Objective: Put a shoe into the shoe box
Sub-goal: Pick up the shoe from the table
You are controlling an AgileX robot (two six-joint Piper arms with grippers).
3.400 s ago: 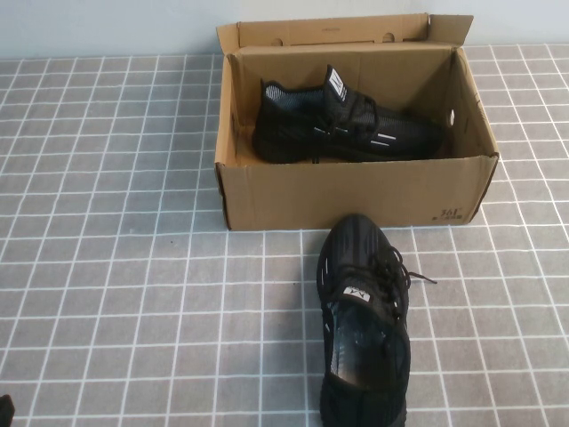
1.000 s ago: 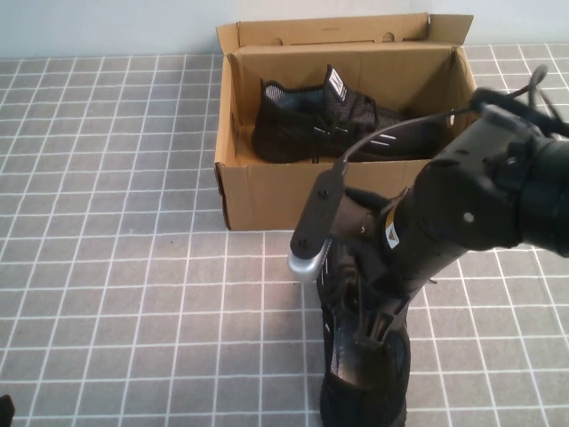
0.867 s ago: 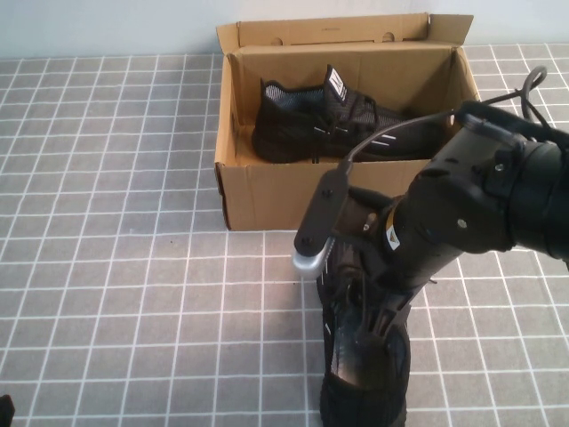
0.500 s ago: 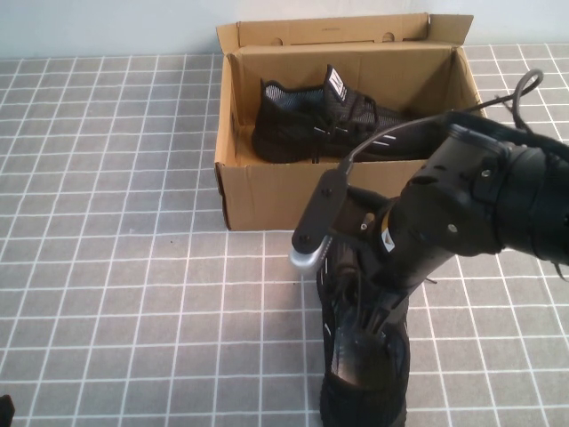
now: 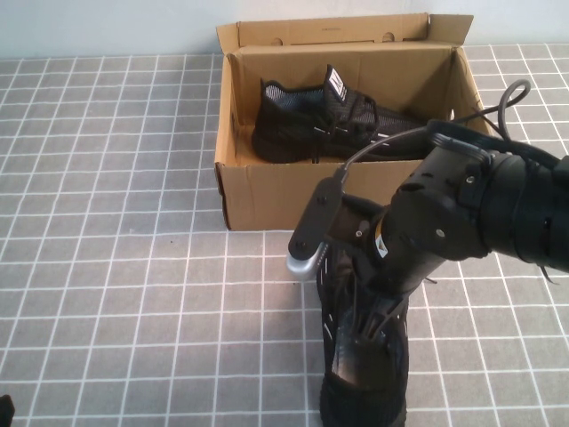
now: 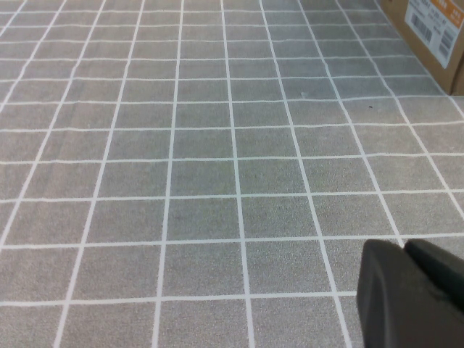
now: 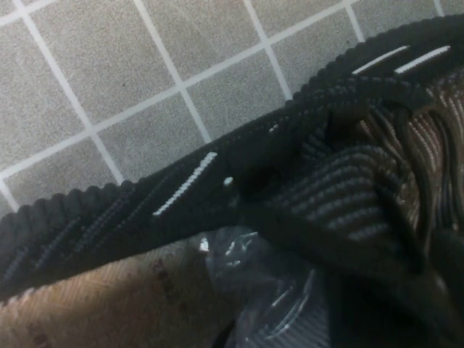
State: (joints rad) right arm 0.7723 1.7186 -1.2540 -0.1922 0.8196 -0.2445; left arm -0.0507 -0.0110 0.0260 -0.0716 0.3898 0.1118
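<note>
You saw a black knit shoe (image 5: pixel 364 374) with white side dashes, lower centre; a brown cardboard shoe box (image 5: pixel 356 191) above it; its black twin (image 5: pixel 342 124) with a white-barred tab; a grey, white-gridded table (image 5: pixel 116 267).

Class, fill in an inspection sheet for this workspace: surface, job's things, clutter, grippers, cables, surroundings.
Surface: grey tiled table with white grid lines.
Job's things: shoe on the table in front of the open box, still outside it.
Clutter: twin shoe lying inside the box.
Grippers: right gripper down over the shoe's opening, grip not confirmed; left gripper shut, parked low over bare table.
Cables: black cable looping off the right arm.
Surroundings: pale wall behind the table.
</note>
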